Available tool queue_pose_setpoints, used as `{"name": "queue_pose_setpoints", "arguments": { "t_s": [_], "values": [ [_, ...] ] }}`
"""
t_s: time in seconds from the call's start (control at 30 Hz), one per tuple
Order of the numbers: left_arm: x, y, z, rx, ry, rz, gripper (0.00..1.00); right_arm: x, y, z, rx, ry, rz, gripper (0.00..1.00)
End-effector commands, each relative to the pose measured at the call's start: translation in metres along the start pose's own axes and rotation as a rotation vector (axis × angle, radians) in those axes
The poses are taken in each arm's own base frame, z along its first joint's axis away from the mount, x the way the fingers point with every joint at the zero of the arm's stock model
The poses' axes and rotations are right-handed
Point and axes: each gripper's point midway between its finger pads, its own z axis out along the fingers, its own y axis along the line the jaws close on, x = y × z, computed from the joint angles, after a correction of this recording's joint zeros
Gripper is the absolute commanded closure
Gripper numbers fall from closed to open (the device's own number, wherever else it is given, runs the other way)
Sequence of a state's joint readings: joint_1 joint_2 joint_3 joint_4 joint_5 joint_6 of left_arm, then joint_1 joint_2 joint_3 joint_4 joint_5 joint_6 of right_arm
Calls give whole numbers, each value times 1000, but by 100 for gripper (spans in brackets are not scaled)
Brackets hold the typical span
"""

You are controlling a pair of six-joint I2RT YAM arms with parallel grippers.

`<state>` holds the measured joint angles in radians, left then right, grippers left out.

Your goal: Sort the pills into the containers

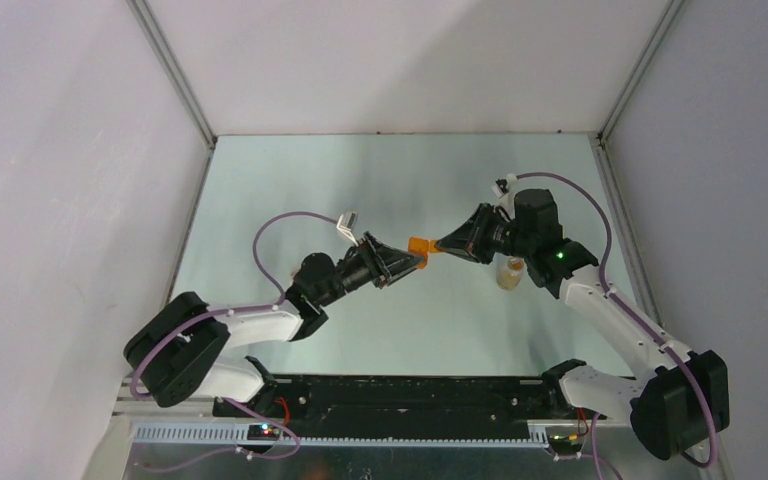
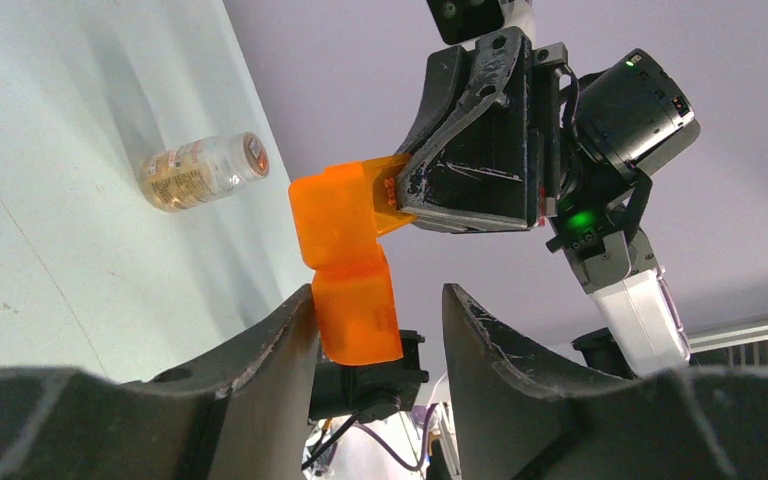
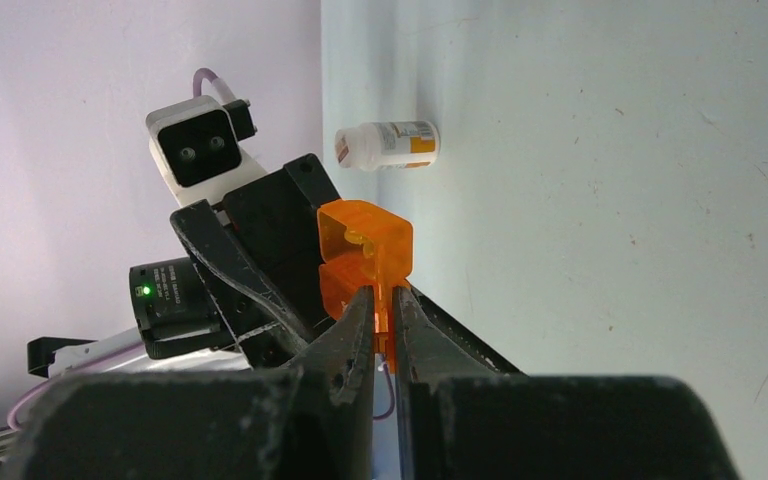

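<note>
The orange box [image 1: 419, 245] hangs in mid-air between the arms. The right end effector [image 3: 382, 298] pinches its flap, and the left end effector [image 2: 380, 300] stands spread around its lower half. A bottle [image 1: 508, 272] sits on the tabletop [image 1: 360, 180]. Pills show in the bottle, so sorting looks barely begun.

Orange translucent pill box [image 2: 345, 250], lid open, midair; clear bottle [image 2: 203, 172] upright.
</note>
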<state>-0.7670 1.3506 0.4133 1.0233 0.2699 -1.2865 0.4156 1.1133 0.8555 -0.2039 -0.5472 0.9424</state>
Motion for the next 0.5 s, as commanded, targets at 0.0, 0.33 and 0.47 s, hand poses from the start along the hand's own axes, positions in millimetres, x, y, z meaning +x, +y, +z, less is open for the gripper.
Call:
{"name": "queue_pose_setpoints", "arguments": {
  "t_s": [0.0,0.33,0.47],
  "values": [
    [-12,-27,1,86,-41,22,50,-6,22,-8,-53,-21,-42,94],
    [-10,-23,2,74,-33,12,78,-5,23,-8,-61,-15,-52,91],
    [-10,-23,3,72,-29,-14,99,-4,24,-10,-59,-19,-71,67]
  ]
}}
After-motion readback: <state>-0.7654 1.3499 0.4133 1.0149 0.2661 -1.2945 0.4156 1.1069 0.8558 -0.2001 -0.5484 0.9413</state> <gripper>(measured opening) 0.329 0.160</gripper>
